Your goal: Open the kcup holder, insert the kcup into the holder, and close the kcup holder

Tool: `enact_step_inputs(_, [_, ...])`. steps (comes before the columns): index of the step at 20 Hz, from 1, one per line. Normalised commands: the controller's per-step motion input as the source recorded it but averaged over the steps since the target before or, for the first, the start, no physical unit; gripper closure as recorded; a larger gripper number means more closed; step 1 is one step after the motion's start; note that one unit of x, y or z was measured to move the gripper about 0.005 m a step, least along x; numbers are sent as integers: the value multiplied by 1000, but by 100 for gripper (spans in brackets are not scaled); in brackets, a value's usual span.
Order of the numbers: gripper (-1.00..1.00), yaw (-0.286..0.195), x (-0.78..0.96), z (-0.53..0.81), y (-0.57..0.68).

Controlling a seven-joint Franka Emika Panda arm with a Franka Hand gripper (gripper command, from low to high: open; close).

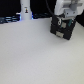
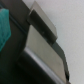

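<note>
The kcup holder (image 1: 60,33) is a black box at the back right of the white table in the exterior view. My gripper (image 1: 63,22) hangs right over its top, touching or nearly touching it; its jaws are too blurred to read. The wrist view is close and blurred: it shows the holder's dark body (image 2: 30,65) with grey reflective panels. A teal-green patch (image 2: 4,27) sits at the edge of that view; I cannot tell whether it is the kcup. No kcup shows in the exterior view.
A tall white bottle-shaped object (image 1: 26,10) stands at the back, towards the exterior view's left. Dark objects (image 1: 9,20) lie along the back edge at the far left. The white table (image 1: 35,57) spreads in front.
</note>
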Motion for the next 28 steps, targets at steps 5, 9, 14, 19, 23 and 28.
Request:
enact_step_inputs(5, [-100, -16, 73, 63, -4])
enact_step_inputs(9, [-100, -1, 23, 7, 0])
enact_step_inputs(14, [-100, -1, 25, 8, -1])
enact_step_inputs(19, [-100, -1, 22, 8, 1])
enact_step_inputs(23, [-100, -1, 25, 8, -1])
enact_step_inputs(28, [-100, -1, 23, 8, -1])
